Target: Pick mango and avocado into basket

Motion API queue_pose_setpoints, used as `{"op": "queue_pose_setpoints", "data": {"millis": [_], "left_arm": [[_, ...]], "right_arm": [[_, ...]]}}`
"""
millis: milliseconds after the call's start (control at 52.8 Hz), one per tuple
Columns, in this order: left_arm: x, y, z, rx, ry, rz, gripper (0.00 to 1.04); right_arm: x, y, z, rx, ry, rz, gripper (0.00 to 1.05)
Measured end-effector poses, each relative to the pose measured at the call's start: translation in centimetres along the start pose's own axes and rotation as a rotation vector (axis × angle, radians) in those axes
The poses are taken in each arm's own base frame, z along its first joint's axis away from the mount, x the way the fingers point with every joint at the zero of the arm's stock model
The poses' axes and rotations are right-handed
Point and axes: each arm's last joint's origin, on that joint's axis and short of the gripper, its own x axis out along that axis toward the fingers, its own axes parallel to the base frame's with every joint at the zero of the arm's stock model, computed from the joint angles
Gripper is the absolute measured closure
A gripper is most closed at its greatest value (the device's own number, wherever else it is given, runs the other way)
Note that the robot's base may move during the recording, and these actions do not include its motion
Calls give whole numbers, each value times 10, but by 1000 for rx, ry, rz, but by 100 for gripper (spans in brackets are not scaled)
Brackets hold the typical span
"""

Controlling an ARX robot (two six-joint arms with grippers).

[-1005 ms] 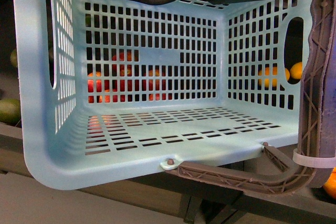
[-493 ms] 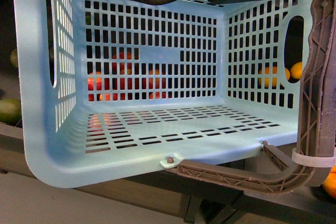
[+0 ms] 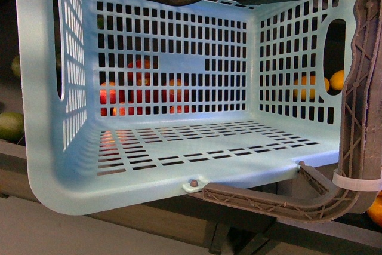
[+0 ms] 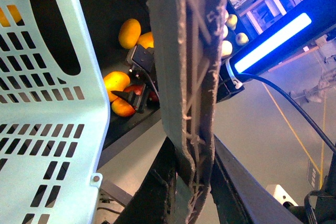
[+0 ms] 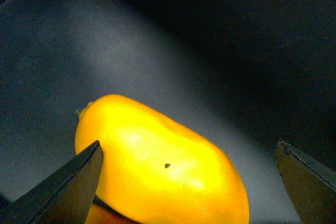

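The light teal basket [image 3: 54, 165] fills the front view, and nothing lies inside it. My left gripper [image 4: 191, 182] is shut on its grey-brown handle [image 4: 189, 77], which runs up between the jaws. The basket wall [image 4: 42, 129] is beside it. My right gripper [image 5: 189, 182] is open, with its fingertips [image 5: 68, 187] on either side of a yellow-orange mango [image 5: 157, 166] lying on a dark surface. In the left wrist view the right gripper [image 4: 131, 95] hangs over several mangoes [image 4: 116, 81]. The avocado is not clearly in view.
Red apples [image 3: 140, 91] and oranges [image 3: 310, 85] show through the basket's lattice behind it. A green fruit [image 3: 9, 125] lies at the far left edge. A shelf edge [image 3: 149, 216] runs below the basket. A blue light strip [image 4: 273, 40] glows above a grey floor.
The basket has shifted very slightly in the front view. Its handle stays in the same grip and nothing else has moved.
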Motion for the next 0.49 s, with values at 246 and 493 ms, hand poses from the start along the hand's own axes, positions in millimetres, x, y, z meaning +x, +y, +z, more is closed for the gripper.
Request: {"op": "queue_pose_setpoints", "data": {"millis": [246,493], "left_arm": [[0,0,0,0,0,0,91],[0,0,0,0,0,1,91]], "right_arm": [[19,-7,10,-5,-40,-11,8],[28,-8,9,24,-16,17,8]]}}
